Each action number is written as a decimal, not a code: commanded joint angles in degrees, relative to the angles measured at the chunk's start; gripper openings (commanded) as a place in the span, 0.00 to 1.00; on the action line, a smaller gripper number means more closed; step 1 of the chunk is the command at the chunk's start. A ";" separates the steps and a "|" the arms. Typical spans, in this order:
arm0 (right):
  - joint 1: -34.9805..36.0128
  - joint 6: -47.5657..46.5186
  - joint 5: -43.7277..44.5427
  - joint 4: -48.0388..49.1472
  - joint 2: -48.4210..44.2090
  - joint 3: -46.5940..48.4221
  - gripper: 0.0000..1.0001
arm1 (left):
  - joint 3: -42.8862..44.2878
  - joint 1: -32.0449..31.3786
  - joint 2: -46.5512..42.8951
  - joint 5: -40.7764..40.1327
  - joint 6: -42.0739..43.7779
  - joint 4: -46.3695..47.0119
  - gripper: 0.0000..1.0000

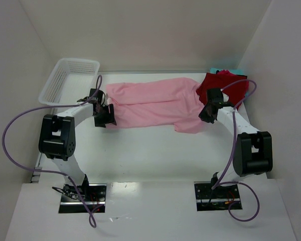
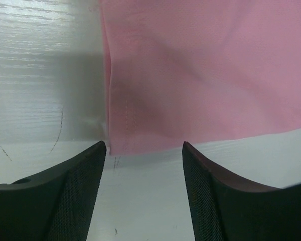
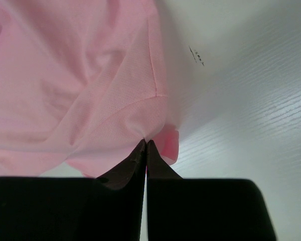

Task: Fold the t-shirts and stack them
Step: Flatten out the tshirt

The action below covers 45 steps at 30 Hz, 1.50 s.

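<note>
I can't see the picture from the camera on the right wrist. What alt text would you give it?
The right gripper, dark and shut tight, pinches a bunched edge of the pink t-shirt. The cloth fills the left of the view, with a stitched seam running down it; the white table lies to the right.

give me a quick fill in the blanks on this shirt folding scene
1. The right gripper is ____ on the pink t-shirt.
2. The left gripper is ____, with that shirt's corner just ahead of its fingertips.
3. The white basket sits at the back ____ corner of the table.
4. The dark red shirt lies at the table's back ____ corner.

Missing words: shut; open; left; right
</note>
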 commanded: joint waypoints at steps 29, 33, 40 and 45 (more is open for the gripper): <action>-0.32 -0.93 0.72 1.19 -1.20 0.23 0.00 | -0.48 0.29 0.40 -0.87 -1.55 -0.30 0.00; -0.32 -2.07 -1.11 1.72 -3.83 3.12 0.00 | 2.15 0.29 -3.99 -2.18 -1.03 -0.91 0.00; -0.32 -7.61 -2.61 0.49 -9.99 18.40 0.00 | 15.24 0.29 -18.05 -5.87 1.61 -4.70 0.00; -0.32 -9.82 -3.76 1.02 -13.75 29.91 0.00 | 19.90 0.29 -24.03 -7.72 2.83 -4.17 0.00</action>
